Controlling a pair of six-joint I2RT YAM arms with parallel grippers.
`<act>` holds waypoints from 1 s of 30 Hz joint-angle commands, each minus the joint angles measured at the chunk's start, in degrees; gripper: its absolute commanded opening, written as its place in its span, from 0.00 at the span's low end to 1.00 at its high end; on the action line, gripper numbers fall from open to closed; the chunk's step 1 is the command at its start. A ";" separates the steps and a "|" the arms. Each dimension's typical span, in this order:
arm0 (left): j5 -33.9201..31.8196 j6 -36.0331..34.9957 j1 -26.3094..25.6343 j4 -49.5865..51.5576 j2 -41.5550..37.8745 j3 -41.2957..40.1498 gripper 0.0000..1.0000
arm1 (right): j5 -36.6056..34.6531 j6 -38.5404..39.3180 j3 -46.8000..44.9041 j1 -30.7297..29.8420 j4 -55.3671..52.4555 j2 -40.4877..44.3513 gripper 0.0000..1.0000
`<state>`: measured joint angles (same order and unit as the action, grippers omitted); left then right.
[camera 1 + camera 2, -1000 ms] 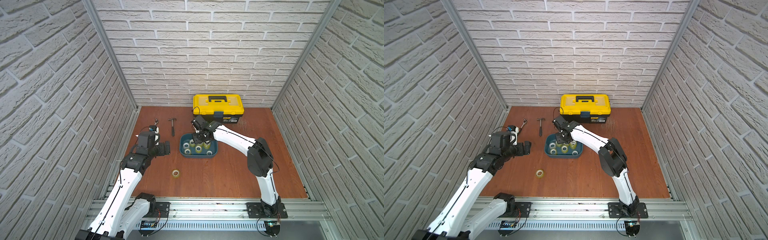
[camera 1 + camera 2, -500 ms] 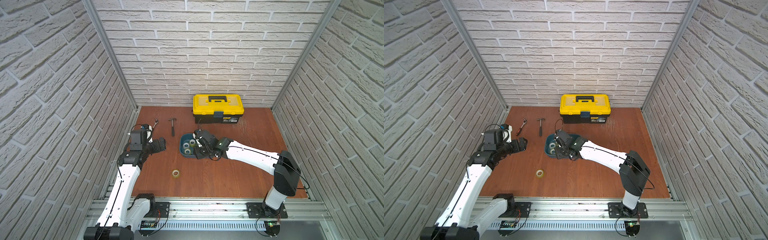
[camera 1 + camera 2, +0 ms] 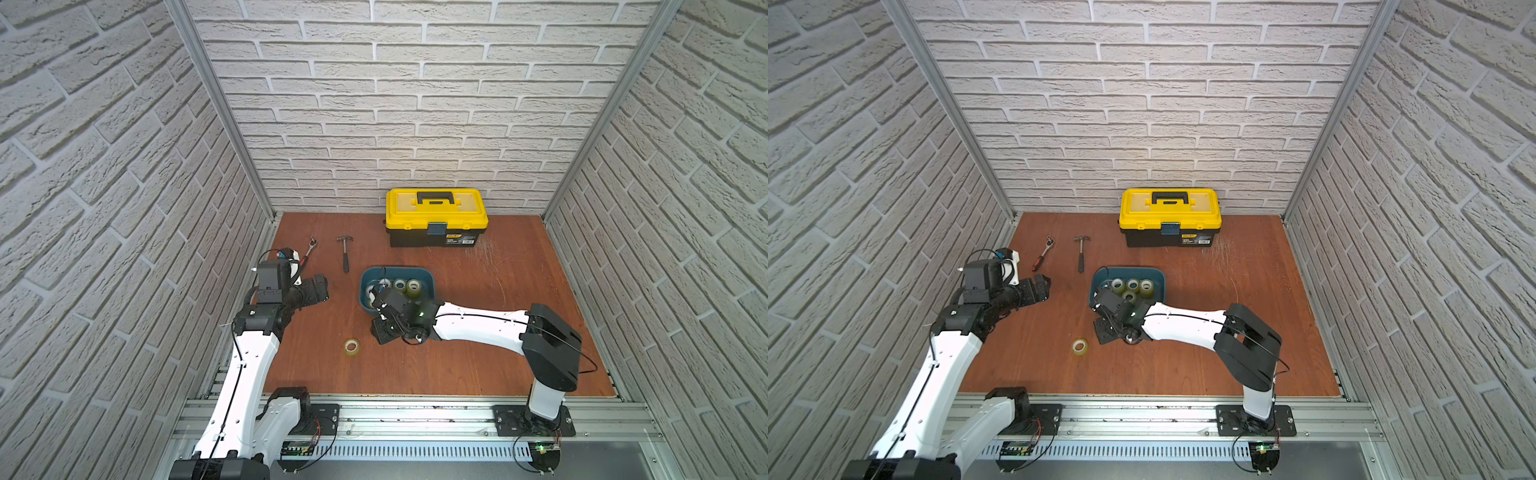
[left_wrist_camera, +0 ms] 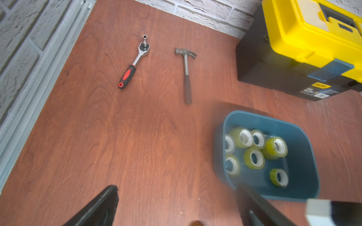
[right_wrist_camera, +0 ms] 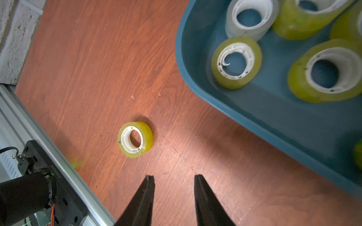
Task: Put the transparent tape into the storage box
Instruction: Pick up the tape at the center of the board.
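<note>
One small roll of yellowish transparent tape point(image 5: 135, 139) lies flat on the reddish wooden tabletop point(image 3: 457, 365), hole upward, out in the open near-left of the shallow dark teal plastic storage box point(image 3: 397, 269) and well apart from it; both top views show it alone on the wood point(image 3: 1079, 346). At least seven like rolls point(image 4: 253, 158) already sit inside that box, some lying flat and some leaning on each other. The right gripper point(image 5: 173, 177) hangs low between the box and the lone roll, just right of the roll, its jaws a little apart with nothing between them. The left gripper point(image 4: 176, 189) hovers over bare wood left of the box, jaws wide apart and empty. The roll should be light and stiff: a hard ring of wound film on a pale plastic core, unlikely to crush or break. Its glossy outer face is probably slick, and so light a thing may skid on the wood if nudged from one side. The safest hold is likely a pinch on the ring wall, one finger down the core and one outside; spanning the full width would probably need wider jaws.
</note>
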<state>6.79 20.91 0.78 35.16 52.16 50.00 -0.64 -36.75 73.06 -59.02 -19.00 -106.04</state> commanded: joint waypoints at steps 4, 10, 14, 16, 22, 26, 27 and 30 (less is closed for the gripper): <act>1.11 0.83 1.84 -1.49 0.54 0.02 0.98 | 1.08 -0.81 5.00 -2.40 0.73 -5.08 0.39; 0.81 0.99 2.75 -1.49 -0.30 -0.20 0.98 | 1.33 -0.55 9.82 -3.81 -1.47 -10.19 0.38; 1.21 1.27 3.20 -1.76 -0.82 -0.35 0.98 | 1.04 -0.41 12.10 -4.47 -2.53 -13.24 0.38; 1.71 1.29 3.43 -1.85 -0.86 -0.34 0.98 | 0.10 -0.25 13.64 -4.67 -4.10 -14.88 0.38; 2.88 1.67 4.32 -2.38 -1.15 -0.52 0.98 | -2.51 0.55 16.65 -5.55 -7.72 -17.72 0.37; 3.59 1.86 5.00 -2.63 -1.18 -0.60 0.98 | -4.13 0.54 17.04 -5.94 -9.62 -18.24 0.32; 3.64 1.89 5.06 -2.56 -1.24 -0.65 0.98 | -4.35 0.46 16.71 -5.93 -9.56 -18.03 0.29; 3.65 1.91 5.33 -2.64 -1.45 -0.71 0.98 | -5.57 0.69 15.67 -5.93 -9.45 -16.66 0.17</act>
<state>9.54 22.63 5.52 34.79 51.70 49.98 -3.81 -36.47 89.36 -64.62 -26.83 -123.35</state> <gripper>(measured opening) 0.983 0.181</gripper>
